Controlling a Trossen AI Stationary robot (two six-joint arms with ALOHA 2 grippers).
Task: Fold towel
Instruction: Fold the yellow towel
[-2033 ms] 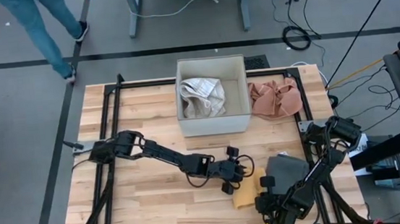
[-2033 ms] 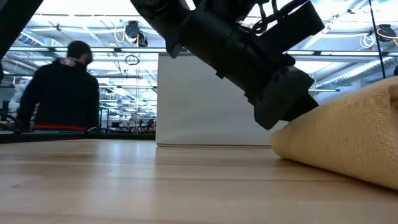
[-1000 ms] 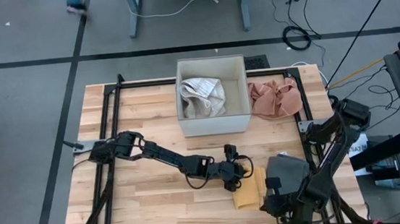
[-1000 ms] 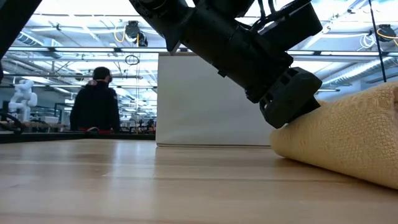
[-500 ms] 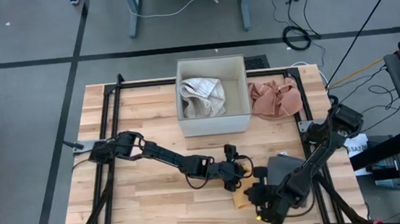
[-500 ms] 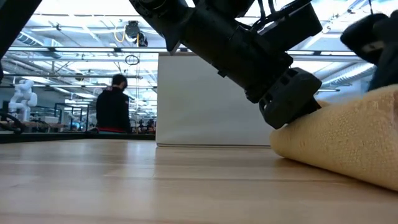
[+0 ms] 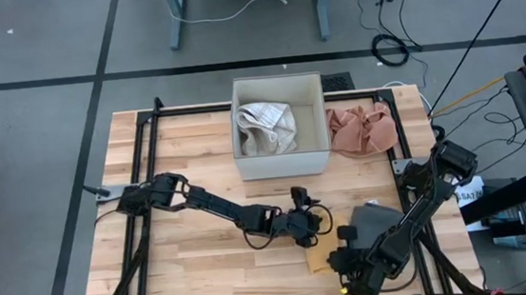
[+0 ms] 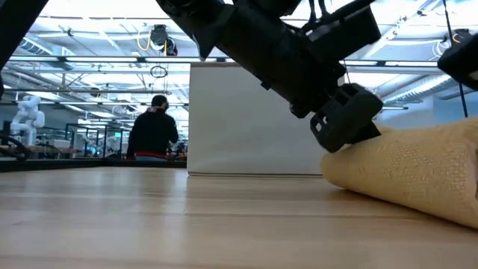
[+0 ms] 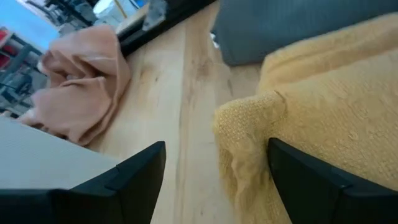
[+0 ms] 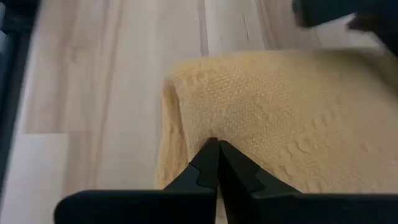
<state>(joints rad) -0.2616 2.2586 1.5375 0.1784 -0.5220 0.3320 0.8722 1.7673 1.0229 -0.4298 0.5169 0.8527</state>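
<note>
Both grippers are at the yellow towel (image 7: 325, 257), which lies folded on the wooden table (image 7: 197, 268) near the front edge. Left gripper (image 9: 214, 168) has its two fingers (image 9: 134, 180) spread wide, one on each side of the towel's folded corner; the cloth sits between them and nothing is pinched. Right gripper (image 10: 216, 163) has its fingers pressed together to a point, and the tip touches the top of the towel close to its rolled edge. If any cloth is caught between these fingers, I cannot tell.

Behind both grippers, farther from the front edge, stands the white box (image 7: 279, 127) with a pale crumpled cloth (image 7: 266, 128) inside. Just beside the box, on the right arm's side, a pink cloth (image 7: 363, 129) lies bunched on the table. A grey folded cloth (image 7: 376, 222) lies touching the yellow towel, on the right arm's side of the left gripper. In the low view a person (image 8: 153, 134) in dark clothes stands far behind the table.
</note>
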